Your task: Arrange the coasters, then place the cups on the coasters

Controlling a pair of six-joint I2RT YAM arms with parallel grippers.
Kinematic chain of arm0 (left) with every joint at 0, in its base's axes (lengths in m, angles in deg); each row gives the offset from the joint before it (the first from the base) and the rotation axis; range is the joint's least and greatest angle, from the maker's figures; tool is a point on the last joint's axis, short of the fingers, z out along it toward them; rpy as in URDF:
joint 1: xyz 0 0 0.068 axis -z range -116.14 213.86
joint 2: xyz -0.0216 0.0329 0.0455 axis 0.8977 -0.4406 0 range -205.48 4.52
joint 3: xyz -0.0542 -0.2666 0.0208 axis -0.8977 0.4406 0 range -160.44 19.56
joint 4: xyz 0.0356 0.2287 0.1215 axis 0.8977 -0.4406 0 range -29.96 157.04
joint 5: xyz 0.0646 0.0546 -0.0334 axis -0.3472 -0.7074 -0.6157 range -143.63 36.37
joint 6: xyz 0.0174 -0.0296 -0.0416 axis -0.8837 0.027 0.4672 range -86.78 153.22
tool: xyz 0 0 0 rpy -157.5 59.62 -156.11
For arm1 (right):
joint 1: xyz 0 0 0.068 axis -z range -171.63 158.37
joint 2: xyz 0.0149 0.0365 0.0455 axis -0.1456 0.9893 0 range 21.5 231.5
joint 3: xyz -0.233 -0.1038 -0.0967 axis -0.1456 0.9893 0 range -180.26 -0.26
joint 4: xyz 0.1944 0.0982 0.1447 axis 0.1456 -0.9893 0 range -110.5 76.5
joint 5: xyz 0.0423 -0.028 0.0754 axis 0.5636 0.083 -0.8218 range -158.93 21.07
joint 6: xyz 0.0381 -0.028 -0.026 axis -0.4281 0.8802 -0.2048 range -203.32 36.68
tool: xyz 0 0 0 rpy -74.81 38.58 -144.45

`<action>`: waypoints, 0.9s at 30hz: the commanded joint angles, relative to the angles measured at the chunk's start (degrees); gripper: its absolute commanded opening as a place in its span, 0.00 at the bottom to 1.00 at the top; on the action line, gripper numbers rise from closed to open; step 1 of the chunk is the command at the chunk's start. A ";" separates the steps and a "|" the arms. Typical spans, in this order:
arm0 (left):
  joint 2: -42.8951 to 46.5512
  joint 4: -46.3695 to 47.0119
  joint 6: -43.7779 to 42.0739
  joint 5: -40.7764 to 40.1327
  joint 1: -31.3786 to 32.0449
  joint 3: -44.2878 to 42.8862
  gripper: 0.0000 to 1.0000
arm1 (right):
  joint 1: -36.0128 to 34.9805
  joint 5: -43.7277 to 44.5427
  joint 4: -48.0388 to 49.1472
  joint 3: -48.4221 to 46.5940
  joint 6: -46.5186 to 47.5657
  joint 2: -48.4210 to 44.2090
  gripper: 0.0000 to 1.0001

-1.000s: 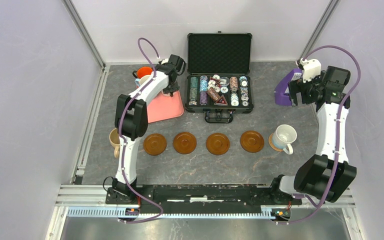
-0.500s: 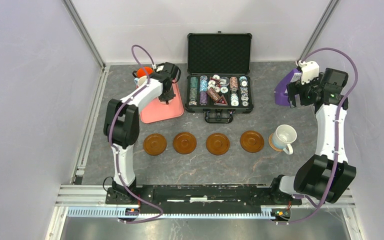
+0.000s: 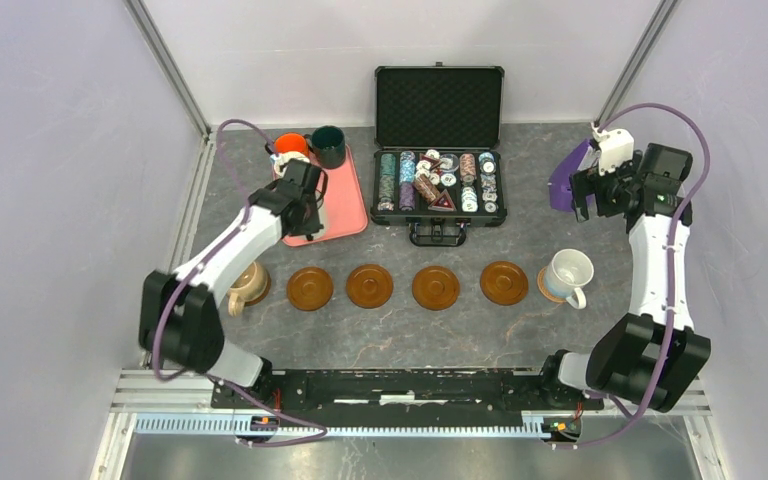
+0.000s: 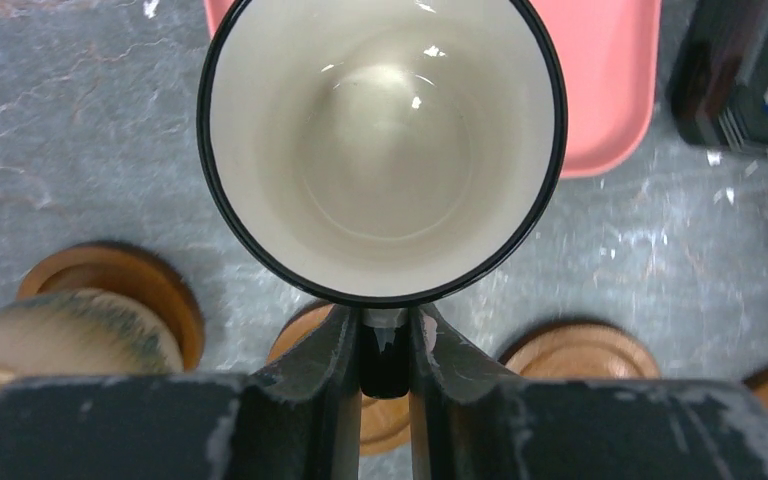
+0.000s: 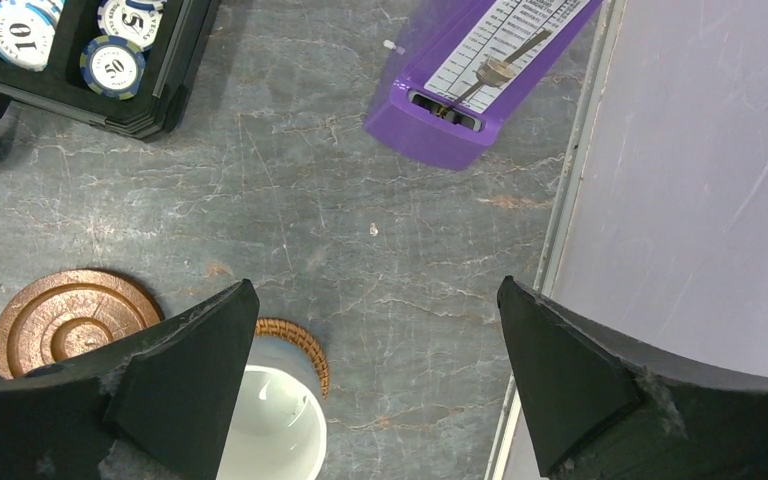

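Dark-rimmed mug [image 4: 380,150] clamped by handle, left claw [image 4: 385,335].

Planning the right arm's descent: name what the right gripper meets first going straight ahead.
Probably bare table, between the fingers of the open right gripper. The mug on the woven coaster lies near one finger and might graze it; depth is unclear.

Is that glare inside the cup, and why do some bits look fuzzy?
Left wrist view: yes, small bright glints inside the dark-rimmed mug, and the tan mug at lower left is blurred. Right wrist view: poker chips and purple metronome look crisp. Top view: even light, no harsh glare.
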 commanded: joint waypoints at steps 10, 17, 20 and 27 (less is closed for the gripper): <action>26.18 -3.33 -2.59 7.54 -0.30 12.84 0.02 | -0.35 -3.77 3.09 4.68 1.57 -3.04 0.98; 32.58 -1.51 -4.38 10.15 -0.31 19.92 0.02 | -0.38 -4.42 3.10 5.94 2.65 -3.24 0.98; 35.38 1.31 -6.41 9.54 -0.41 23.75 0.02 | -0.38 -4.59 2.72 6.30 3.44 -3.42 0.98; 37.89 4.00 -5.37 10.50 -0.38 27.33 0.02 | -0.34 -4.51 1.61 6.44 5.21 -4.30 0.98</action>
